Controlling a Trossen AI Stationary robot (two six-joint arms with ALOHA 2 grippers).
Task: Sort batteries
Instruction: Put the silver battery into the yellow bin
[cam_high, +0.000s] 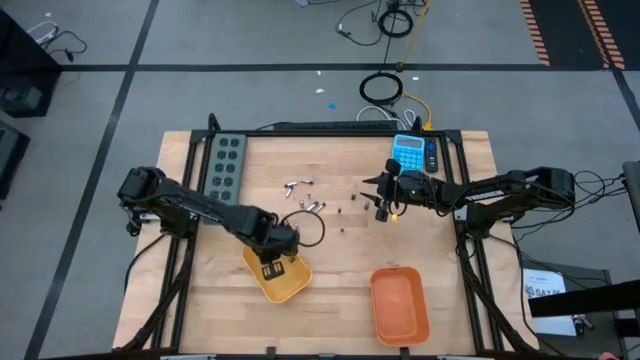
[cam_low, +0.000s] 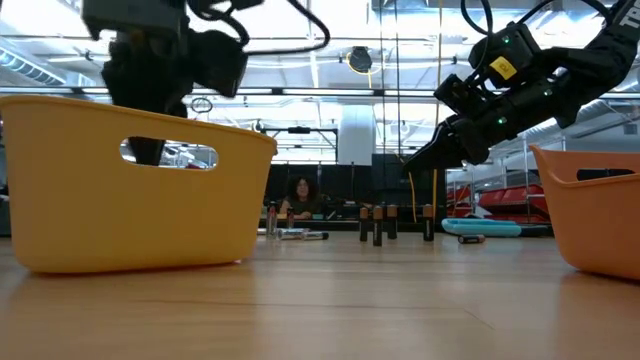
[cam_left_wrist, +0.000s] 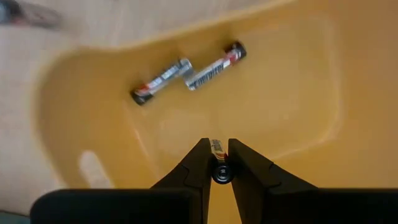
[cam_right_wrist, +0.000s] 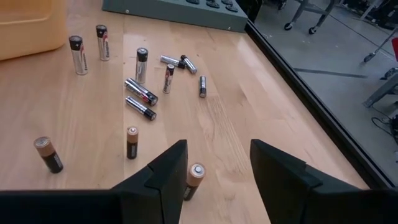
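over the yellow tray (cam_high: 283, 283) at the near left of the table (cam_high: 330, 250), my left claw (cam_left_wrist: 219, 163) pinches a silvery battery (cam_left_wrist: 217, 149) end-on above two silvery batteries (cam_left_wrist: 189, 73) already lying inside. i judge the risk here is a bounce: let go from this height, the battery could strike those two and skip toward the rim.

mid-table, loose batteries (cam_high: 318, 202) lie and stand scattered, well apart from the orange tray (cam_high: 400, 303) at the near right.

at the far right, my right claw (cam_right_wrist: 219, 167) hangs part open and empty, well above a copper-topped dark battery (cam_right_wrist: 194, 178) standing on the table. coming down off-centre could tip it and roll it into its upright neighbours (cam_right_wrist: 92, 124), or toward the table edge.

the silvery cells carry red-and-black printed bands, but i cannot read the lettering. the blue calculator (cam_high: 413, 152) beyond shows nothing legible either.
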